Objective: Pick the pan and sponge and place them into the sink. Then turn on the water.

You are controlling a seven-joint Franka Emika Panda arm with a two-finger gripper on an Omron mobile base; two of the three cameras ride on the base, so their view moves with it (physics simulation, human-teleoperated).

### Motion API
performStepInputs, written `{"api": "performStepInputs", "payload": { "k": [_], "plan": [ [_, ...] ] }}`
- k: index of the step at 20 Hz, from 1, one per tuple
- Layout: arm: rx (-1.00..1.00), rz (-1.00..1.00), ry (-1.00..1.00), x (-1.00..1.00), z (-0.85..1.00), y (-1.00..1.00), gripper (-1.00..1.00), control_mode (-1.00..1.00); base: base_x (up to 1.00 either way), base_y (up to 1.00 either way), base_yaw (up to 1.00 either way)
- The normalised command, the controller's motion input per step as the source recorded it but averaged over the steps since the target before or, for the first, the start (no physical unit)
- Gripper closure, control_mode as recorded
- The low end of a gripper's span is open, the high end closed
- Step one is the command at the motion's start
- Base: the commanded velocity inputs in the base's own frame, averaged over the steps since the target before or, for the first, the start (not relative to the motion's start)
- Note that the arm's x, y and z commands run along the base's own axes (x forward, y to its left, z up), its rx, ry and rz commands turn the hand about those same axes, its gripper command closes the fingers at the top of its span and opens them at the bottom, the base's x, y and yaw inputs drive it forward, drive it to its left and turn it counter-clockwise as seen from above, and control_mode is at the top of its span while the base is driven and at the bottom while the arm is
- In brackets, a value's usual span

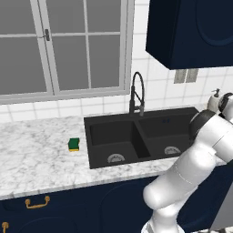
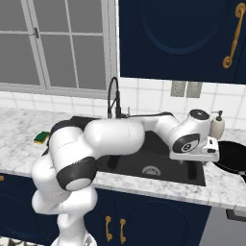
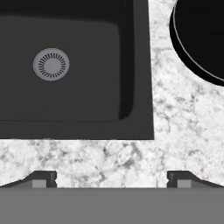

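Note:
The black pan (image 3: 201, 39) lies on the marble counter just right of the sink (image 3: 135, 131), cut off by the top right corner of the hand view. In the right base view the pan (image 2: 233, 156) sits right of my hand. My gripper (image 3: 112, 179) is open, fingers (image 3: 43, 178) wide apart and holding nothing. It hangs over the counter strip at the sink's front right corner (image 2: 190, 166). The green and yellow sponge (image 1: 73, 144) rests on the counter left of the sink (image 1: 91, 122), also seen as the sponge (image 2: 42, 138). No water runs from the faucet (image 1: 136, 93).
A beige soap dispenser (image 2: 217, 126) stands behind the pan by the wall. The black spring-neck faucet (image 2: 114, 98) rises behind the sink's divider. A silver drain (image 3: 51, 64) marks the right basin. Dark blue cabinets (image 2: 182, 38) hang overhead.

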Motion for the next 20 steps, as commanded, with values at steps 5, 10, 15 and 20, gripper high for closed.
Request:
{"api": "performStepInputs", "payload": {
  "k": [5,10,15,20],
  "plan": [
    [0.05,0.00,-0.13,0.00,-0.02,-0.54,-1.00,-1.00,0.00,0.00,0.00],
    [0.09,0.03,-0.08,0.00,0.00,-0.52,-1.00,-1.00,0.00,0.00,0.00],
    [0.05,0.01,0.00,0.00,0.00,-0.52,-1.00,-1.00,0.00,0.00,0.00],
    [0.01,0.00,-0.04,0.00,-0.05,-0.36,-1.00,-1.00,0.00,0.00,0.00]
  ]
}}
